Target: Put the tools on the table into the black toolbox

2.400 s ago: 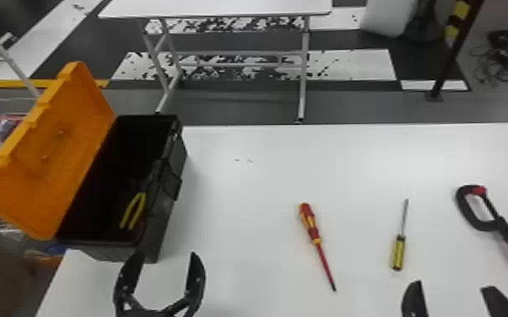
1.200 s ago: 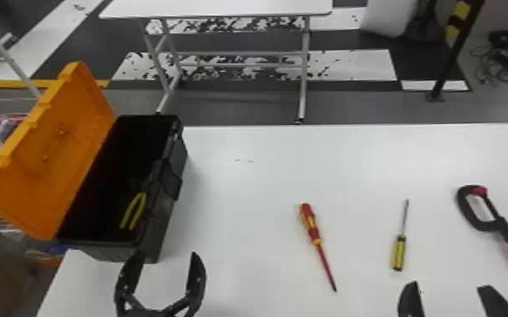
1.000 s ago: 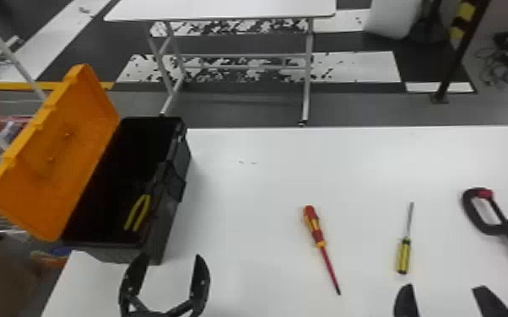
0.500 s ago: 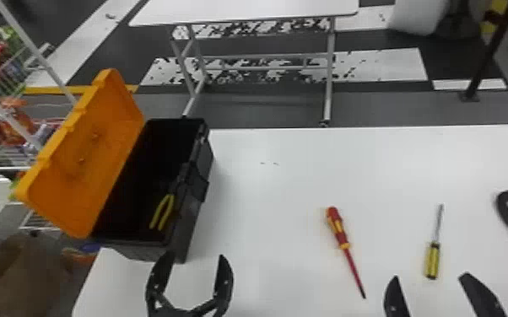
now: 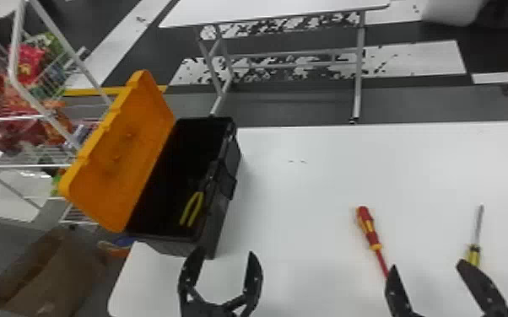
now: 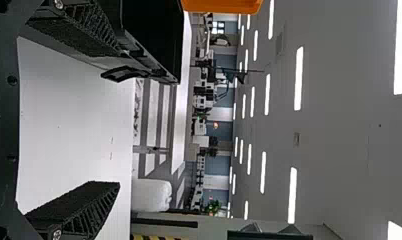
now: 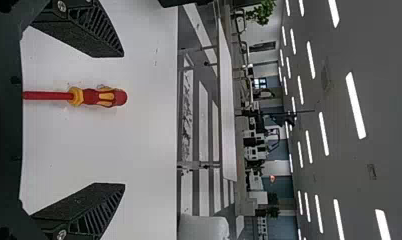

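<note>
Nearer the red-and-yellow screwdriver comes the right gripper, spread and empty; yellow-handled pliers lie inside the black plastic toolbox beyond the spread, empty left gripper; that screwdriver and the slim yellow-handled screwdriver, both ahead of the right gripper, remain.

Toolbox left on table, pliers inside; screwdrivers right

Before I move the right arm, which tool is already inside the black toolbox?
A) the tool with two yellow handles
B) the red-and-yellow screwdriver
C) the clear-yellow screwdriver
A: the tool with two yellow handles lies in the open black toolbox, against its inner side.
</note>
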